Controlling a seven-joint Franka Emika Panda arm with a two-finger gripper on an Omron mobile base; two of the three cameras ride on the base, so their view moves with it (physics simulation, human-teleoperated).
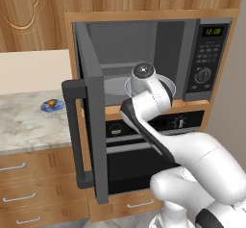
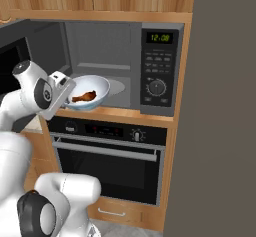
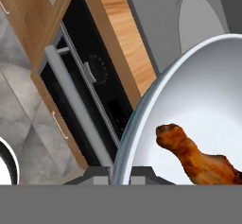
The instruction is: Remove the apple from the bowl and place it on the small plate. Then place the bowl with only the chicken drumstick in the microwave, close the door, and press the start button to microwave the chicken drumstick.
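- While the gripper (image 3: 121,176) sits at the near rim of the bowl (image 3: 198,90), its two dark tips straddle that rim, one on each side, clamped on it.
- Inside the bowl lies the chicken drumstick (image 3: 201,159), alone, close to the gripped edge; from the right base view the drumstick (image 2: 84,97) shows as a brown piece on the pale inner wall of the bowl (image 2: 97,88).
- Held at the mouth of the microwave (image 2: 122,63), the bowl is tilted slightly and hangs over the front ledge, partly inside the cavity.
- Below it runs the oven (image 2: 112,151) with its bar handle and row of knobs.
- To the left, the door (image 1: 89,111) stands swung wide open, its thick vertical handle facing out.
- Farther left on the marble counter (image 1: 24,121), the apple (image 1: 51,102) rests on the small plate (image 1: 57,107), well apart from the microwave.
- To the right of the microwave opening, the control panel (image 2: 158,66) shows a green display above a round dial.
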